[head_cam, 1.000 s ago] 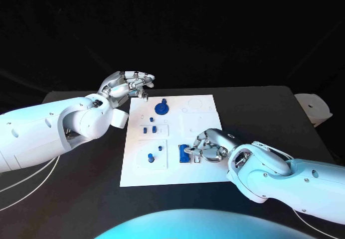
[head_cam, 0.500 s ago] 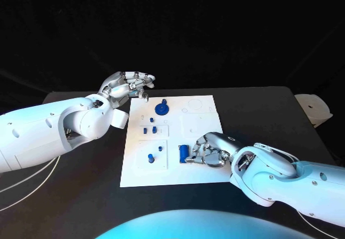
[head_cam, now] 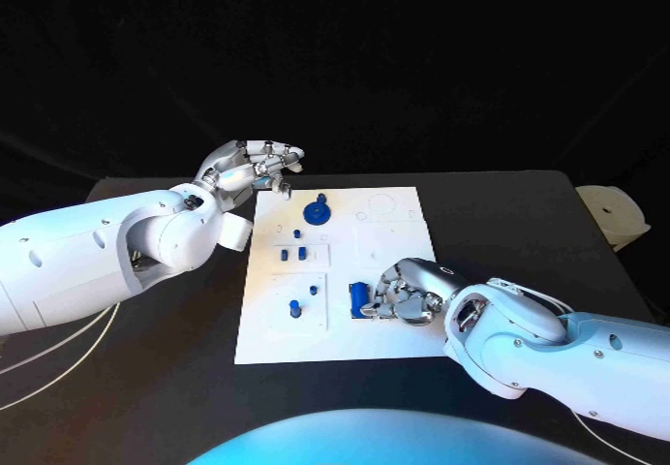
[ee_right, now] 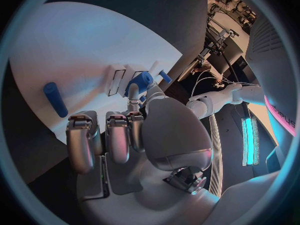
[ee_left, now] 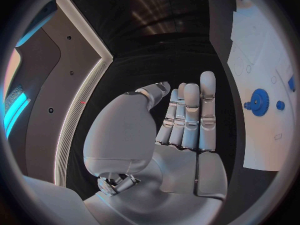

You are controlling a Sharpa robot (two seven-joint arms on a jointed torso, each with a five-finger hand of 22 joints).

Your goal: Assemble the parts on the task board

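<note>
Task board holds blue parts.

Both arms are cased in smooth, glossy white shells with rounded, bulging segments. The left arm has small dark screw holes dotting its shell and an open joint showing dark inner parts; thin pale cables trail below it. The left hand and right hand are silver metal, their fingers built of jointed segments.
</note>
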